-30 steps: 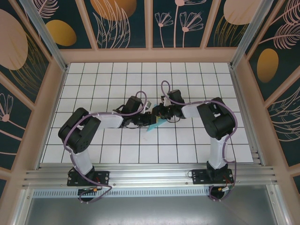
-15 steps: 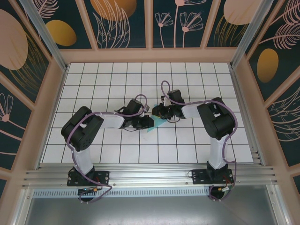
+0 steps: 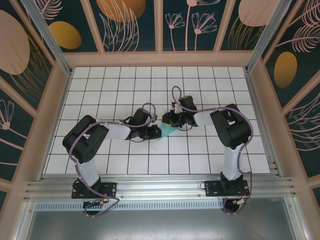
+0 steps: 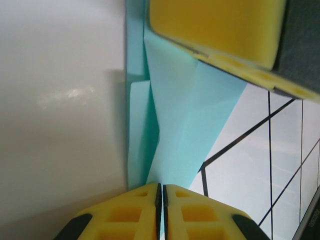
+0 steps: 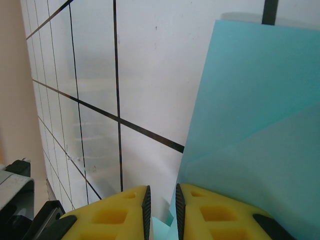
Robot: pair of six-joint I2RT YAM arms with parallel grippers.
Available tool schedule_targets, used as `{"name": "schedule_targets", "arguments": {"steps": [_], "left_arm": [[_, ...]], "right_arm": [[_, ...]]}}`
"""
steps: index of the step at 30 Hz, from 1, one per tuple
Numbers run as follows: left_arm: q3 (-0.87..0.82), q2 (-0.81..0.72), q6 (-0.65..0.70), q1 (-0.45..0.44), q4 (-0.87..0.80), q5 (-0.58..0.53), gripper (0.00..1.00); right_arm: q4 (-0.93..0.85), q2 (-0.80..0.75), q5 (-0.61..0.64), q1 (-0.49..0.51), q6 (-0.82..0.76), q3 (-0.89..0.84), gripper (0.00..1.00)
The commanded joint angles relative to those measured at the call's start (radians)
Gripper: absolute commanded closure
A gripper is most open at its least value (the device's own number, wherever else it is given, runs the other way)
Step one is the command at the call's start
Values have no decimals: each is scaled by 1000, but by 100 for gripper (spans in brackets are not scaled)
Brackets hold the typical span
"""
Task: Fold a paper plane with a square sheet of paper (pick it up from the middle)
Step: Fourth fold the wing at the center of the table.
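The light teal sheet of paper, folded into overlapping layers with a slanted edge, lies between both grippers on the middle of the grid table. My left gripper comes in from the left. In the left wrist view its yellow fingers are pressed together on the paper's edge. My right gripper holds the upper right part. In the right wrist view its jaws stand a narrow slit apart with folded paper between them. One right finger also shows at the top of the left wrist view.
White tiles with black lines lie all round the grippers. Dark teal patterned walls in pink wooden frames fence the table at the back and sides. The arm bases sit on the metal rail at the near edge.
The left gripper's jaws have drawn closer together on the paper, and its wrist has shifted slightly down and left. The right arm has stayed still.
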Motion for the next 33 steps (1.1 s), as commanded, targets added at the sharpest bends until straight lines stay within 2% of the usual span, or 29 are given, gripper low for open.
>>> {"name": "schedule_targets", "arguments": {"steps": [1,10,19,33], "left_arm": [[-65,-28,4,-3,-101,-5,85],[-4,-160,-31,-4,-89,-19,82],[59,-67,-67,-24,6,137,81],[15,8,-36,-33,-52,17,82]], "right_arm": [[-104,59,106,3,-24,-36,76],[-98,57,113,2,-20,-53,76],[-101,59,116,2,-20,-49,76],[-100,62,115,2,-23,-53,76]]}}
